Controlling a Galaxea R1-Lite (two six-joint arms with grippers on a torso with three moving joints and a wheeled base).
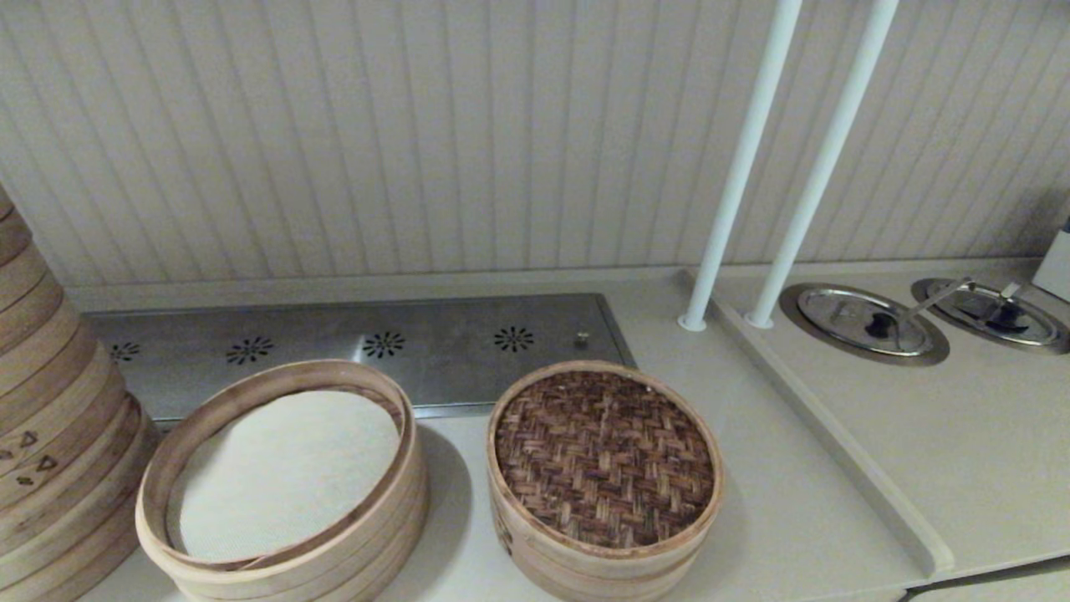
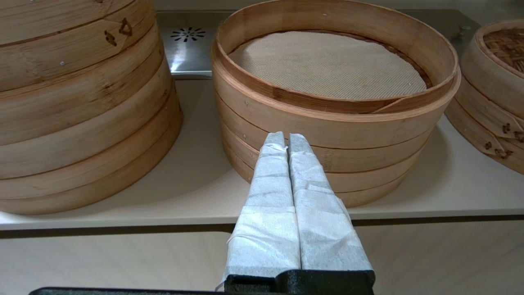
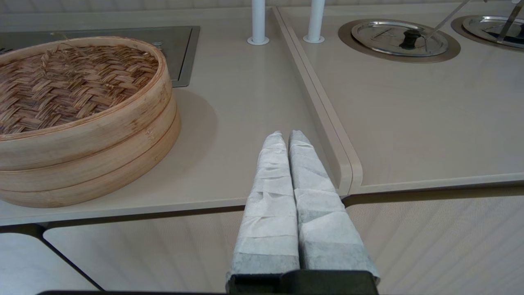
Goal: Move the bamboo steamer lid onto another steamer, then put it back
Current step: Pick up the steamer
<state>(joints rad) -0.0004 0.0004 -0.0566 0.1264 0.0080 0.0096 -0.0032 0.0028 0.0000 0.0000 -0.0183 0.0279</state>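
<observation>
The bamboo steamer lid [image 1: 603, 456], brown herringbone weave in a pale rim, lies flat on the right-hand low basket [image 1: 585, 568]. That basket's floor is hidden under it, so no dark slatted floor shows anywhere. The right wrist view has the lid [image 3: 69, 86] off to one side of my right gripper [image 3: 285, 136], which is shut and empty at the counter's front edge. My left gripper [image 2: 285, 137] is shut and empty too, pointing at the wall of the liner basket [image 2: 327, 127]. Neither gripper shows in the head view.
The open basket with a white liner [image 1: 368, 535] stands left of the lidded one. A tall stack of baskets [image 1: 50, 435] fills the far left. Behind are a perforated steel plate [image 1: 376, 343], two white poles [image 1: 736, 184] and, past a raised counter ridge [image 1: 836, 435], round metal lids [image 1: 865, 322].
</observation>
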